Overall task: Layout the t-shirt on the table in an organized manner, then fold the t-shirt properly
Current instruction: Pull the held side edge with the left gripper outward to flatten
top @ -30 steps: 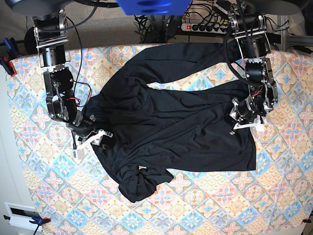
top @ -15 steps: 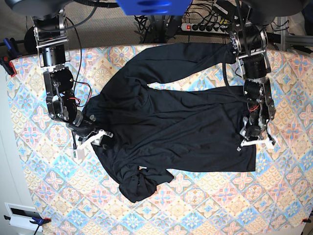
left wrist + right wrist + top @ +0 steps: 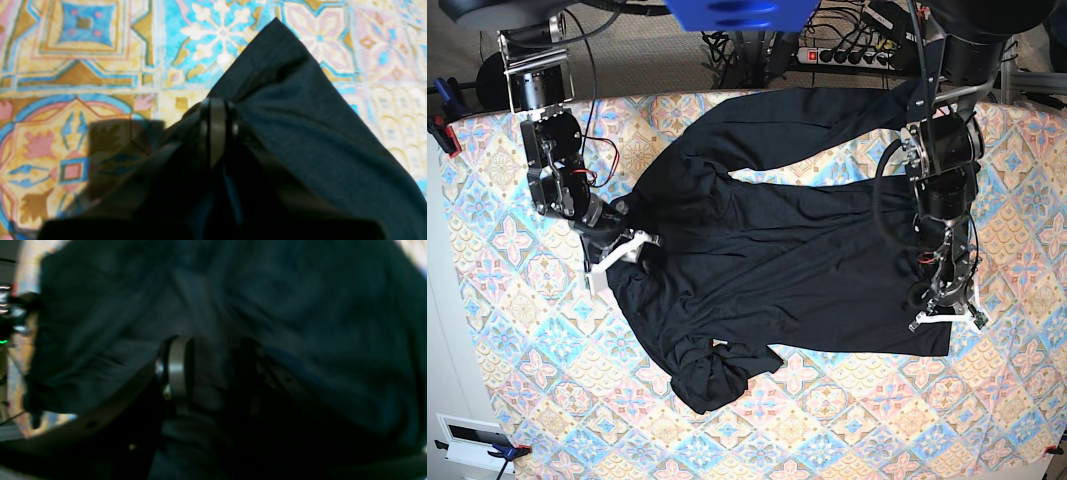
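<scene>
black t-shirt (image 3: 777, 260) lies spread but rumpled across the patterned table (image 3: 507, 330), its near left corner bunched up.

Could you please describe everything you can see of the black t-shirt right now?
The t-shirt is plain black soft fabric, spread wrinkled across the table, one sleeve bunched in a knot near the front. The left end effector pinches its hem corner shut; the right end effector sits at its opposite edge.

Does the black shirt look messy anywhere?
Yes. The t-shirt is not flat: its lower left part is twisted into a bunched knot on the table, and one sleeve stretches crooked along the far edge.
</scene>
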Available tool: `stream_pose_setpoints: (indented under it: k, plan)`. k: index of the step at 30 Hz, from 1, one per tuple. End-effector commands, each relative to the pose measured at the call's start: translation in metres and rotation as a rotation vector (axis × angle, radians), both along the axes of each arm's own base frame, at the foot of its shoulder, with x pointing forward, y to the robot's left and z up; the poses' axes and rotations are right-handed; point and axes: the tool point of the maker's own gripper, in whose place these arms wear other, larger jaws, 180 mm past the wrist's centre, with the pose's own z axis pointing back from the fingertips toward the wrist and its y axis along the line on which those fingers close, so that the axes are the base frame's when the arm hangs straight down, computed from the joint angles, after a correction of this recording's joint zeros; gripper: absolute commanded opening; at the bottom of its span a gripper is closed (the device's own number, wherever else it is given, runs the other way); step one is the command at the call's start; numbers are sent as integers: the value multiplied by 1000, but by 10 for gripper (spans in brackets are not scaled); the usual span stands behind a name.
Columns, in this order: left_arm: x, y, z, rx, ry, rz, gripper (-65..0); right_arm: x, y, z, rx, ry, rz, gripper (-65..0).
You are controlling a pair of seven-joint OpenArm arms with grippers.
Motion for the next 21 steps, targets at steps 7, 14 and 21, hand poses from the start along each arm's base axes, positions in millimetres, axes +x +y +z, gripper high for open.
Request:
stream_pose_setpoints:
  k: [7,14,21]
  plan:
    - [15,-14,6,11,8,-5,-646,18,15,61,24,-173,49,-432]
    - [23,-34,15,-139,13,-30,-576,15,20,65,23,-172,74,-432]
    - [0,-43,82,-417,-217,-129,-325,15,20,66,24,-174,72,-432]
